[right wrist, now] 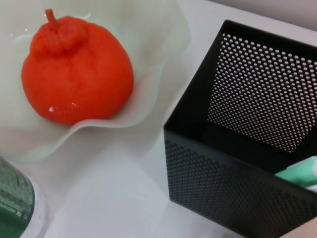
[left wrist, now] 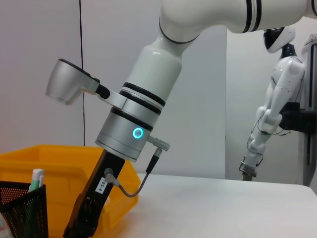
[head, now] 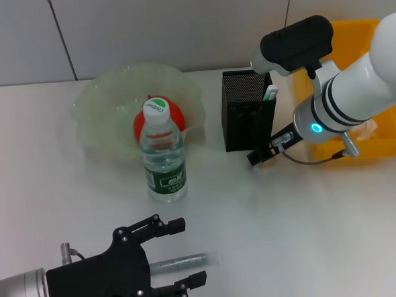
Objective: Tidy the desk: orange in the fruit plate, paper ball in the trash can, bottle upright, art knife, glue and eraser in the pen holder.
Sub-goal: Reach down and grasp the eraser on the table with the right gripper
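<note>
Starting at the left: our left pincer (head: 181, 254) hovers low over the counter (head: 311, 236), fingers spread wide around a grey cylindrical item (head: 178, 262), probably the art knife, though we can't confirm. Water bottle (head: 163, 154) stands upright just in front of the fruit plate (head: 101, 110); orange (right wrist: 77, 74) sits in the plate. Black mesh pen holder (right wrist: 247, 148) has a green-white stick, likely glue (right wrist: 299, 173), inside. Our right pincer (head: 262, 154) hangs beside the holder; can't tell its opening. Yellow bin (head: 379, 134) far right. Risks: the round item rolls away when we close; the right forearm nudges the holder.
</note>
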Action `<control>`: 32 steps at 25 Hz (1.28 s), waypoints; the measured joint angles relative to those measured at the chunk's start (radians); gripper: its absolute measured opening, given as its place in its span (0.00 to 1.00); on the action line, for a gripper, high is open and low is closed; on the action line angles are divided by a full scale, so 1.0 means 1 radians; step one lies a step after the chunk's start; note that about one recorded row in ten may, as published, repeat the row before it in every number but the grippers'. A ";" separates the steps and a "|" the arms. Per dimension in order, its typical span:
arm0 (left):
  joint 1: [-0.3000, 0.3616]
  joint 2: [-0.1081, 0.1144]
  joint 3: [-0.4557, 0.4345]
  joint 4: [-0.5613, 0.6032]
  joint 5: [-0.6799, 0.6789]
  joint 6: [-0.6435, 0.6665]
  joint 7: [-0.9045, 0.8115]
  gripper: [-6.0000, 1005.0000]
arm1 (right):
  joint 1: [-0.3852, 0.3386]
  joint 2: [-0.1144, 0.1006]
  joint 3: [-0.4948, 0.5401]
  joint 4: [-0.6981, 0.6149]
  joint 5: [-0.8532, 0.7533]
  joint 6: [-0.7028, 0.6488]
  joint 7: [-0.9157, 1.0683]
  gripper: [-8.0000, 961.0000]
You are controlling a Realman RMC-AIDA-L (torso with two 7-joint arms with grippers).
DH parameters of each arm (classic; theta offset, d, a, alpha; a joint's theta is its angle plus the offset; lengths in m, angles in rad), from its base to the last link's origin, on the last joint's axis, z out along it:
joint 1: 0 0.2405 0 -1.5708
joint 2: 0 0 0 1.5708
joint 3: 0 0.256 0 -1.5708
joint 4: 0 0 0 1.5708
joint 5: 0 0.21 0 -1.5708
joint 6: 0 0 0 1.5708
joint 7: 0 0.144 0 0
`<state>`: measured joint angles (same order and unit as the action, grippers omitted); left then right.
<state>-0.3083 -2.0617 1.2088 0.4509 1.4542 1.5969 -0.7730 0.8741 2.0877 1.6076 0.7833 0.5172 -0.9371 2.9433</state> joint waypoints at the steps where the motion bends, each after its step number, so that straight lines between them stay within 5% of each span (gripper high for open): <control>1: 0.000 0.000 0.000 0.000 0.000 0.000 0.000 0.81 | 0.003 0.000 0.000 -0.004 0.001 0.000 0.000 0.59; 32: 0.001 0.000 -0.002 -0.003 0.000 0.000 0.010 0.80 | 0.035 -0.001 0.000 -0.090 0.029 0.036 -0.009 0.30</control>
<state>-0.3070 -2.0616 1.2065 0.4483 1.4542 1.5968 -0.7628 0.9096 2.0865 1.6075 0.6933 0.5465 -0.9009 2.9344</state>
